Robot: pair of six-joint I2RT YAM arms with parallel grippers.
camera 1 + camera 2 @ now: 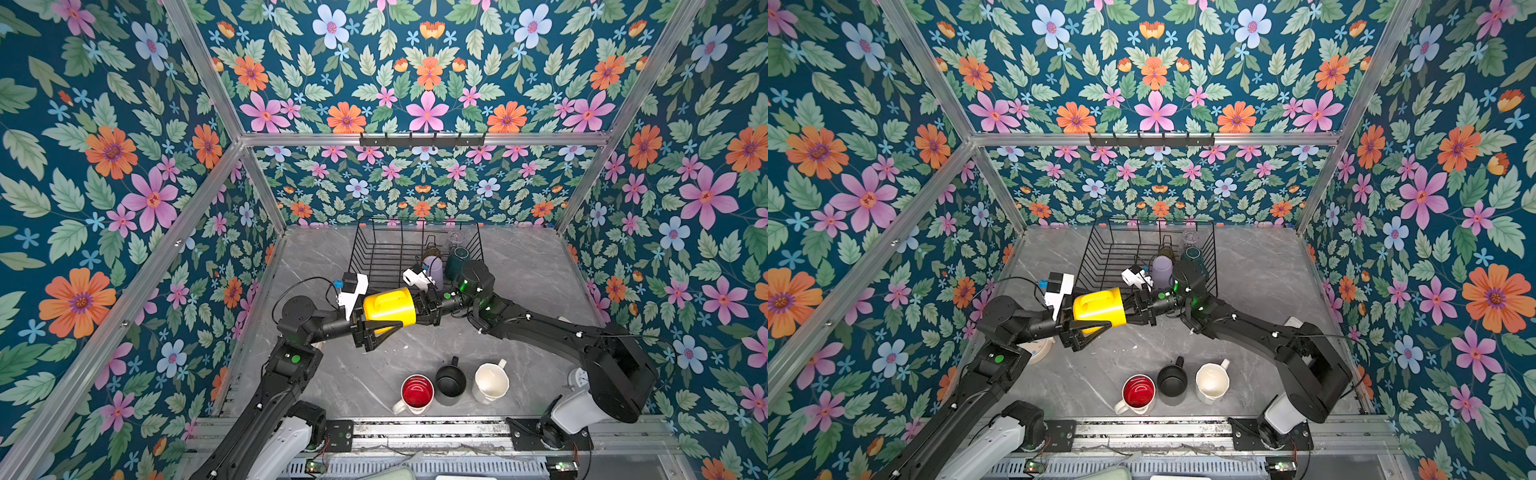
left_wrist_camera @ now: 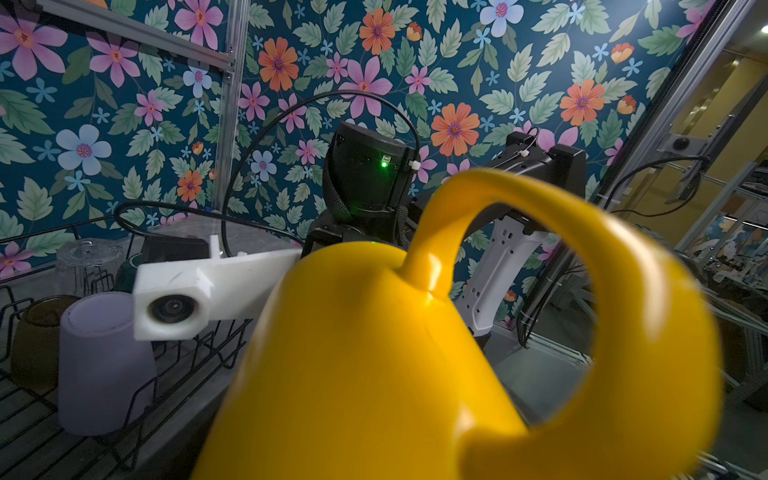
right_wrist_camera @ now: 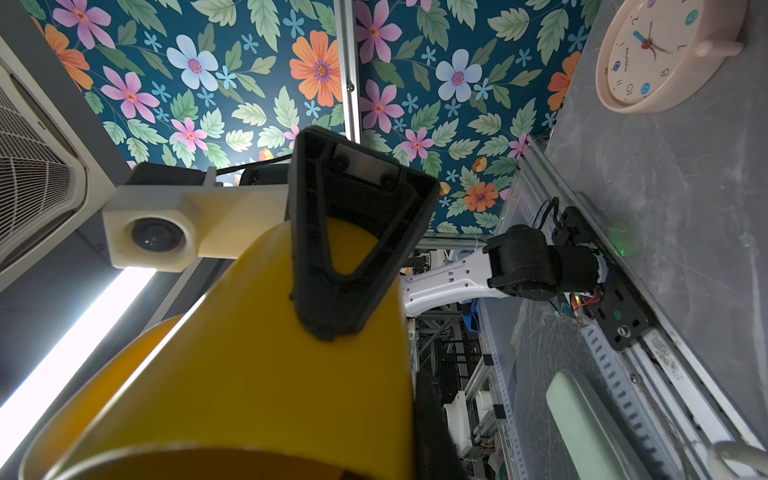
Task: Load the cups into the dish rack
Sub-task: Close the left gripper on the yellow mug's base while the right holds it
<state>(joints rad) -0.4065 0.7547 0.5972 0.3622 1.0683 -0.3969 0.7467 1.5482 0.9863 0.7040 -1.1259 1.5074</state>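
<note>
Left hand astride yellow mug, right wrist suggests contact

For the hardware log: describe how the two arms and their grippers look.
The left arm and right arm are black jointed tubes with white base segments and green lights at the joints. The left gripper and right gripper have black triangular open-frame fingers; each wrist bears a white camera mount. A black cable loops by the left wrist.

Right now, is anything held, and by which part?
The yellow mug, held in the air: the left gripper is open astride its body from the base end, and the right gripper pinches its rim.
</note>
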